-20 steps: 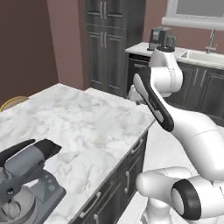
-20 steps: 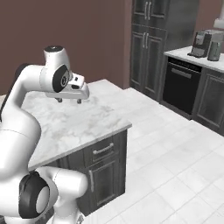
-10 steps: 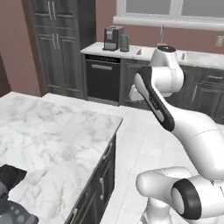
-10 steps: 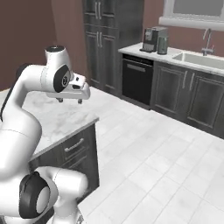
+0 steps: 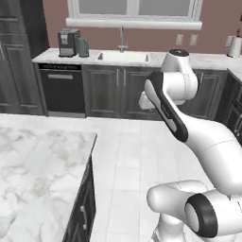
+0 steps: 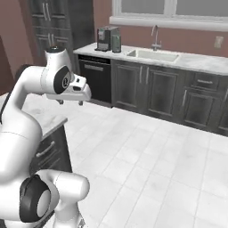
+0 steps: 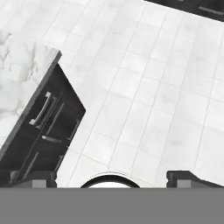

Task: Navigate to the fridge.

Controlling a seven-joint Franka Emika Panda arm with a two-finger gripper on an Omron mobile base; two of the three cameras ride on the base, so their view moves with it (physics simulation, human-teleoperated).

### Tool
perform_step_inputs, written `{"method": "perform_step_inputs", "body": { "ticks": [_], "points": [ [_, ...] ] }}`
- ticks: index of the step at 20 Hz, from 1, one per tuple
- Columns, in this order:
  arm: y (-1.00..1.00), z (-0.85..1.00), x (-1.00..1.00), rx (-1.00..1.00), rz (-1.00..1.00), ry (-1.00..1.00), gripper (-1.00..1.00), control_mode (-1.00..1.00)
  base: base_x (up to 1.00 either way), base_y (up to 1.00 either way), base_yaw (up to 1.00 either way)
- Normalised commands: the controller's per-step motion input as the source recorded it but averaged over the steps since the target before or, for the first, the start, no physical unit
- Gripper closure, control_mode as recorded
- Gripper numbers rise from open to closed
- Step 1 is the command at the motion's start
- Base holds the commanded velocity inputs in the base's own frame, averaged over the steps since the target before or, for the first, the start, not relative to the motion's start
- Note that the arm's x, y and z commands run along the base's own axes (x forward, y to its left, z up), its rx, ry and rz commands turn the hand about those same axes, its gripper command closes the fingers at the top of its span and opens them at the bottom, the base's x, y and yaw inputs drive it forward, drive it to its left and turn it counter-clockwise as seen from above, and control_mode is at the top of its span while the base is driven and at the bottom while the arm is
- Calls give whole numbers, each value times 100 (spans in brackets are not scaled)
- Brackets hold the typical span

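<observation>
Glossy white-veined marble island top (image 5: 38, 165), matt pale floor tiles (image 6: 147, 151).

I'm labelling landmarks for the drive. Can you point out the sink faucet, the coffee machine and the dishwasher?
sink faucet (image 5: 121, 38), left base view, on its upright spout.
coffee machine (image 6: 103, 38), right base view, on its dark front.
dishwasher (image 5: 60, 92), left base view, on its door panel.

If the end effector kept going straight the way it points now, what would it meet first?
The end effector points down. Its hand view looks onto the white tiled floor beside the marble island's dark cabinet, so probably the floor, with nothing visibly between.
</observation>
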Motion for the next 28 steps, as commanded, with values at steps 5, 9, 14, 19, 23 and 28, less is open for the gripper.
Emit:
{"method": "perform_step_inputs", "body": {
  "ticks": [5, 9, 14, 19, 23, 28],
  "points": [
    [0, 0, 0, 0, 0, 0, -100, 100, 0, -30, -49],
    [0, 0, 0, 0, 0, 0, -100, 100, -5, -29, -49],
    [0, 0, 0, 0, 0, 0, -100, 100, -5, -26, -49],
    [0, 0, 0, 0, 0, 0, -100, 100, -4, -24, -48],
    [0, 0, 0, 0, 0, 0, -100, 100, 0, -15, -46],
    [0, 0, 0, 0, 0, 0, -100, 100, 0, -14, -45]
  ]
}}
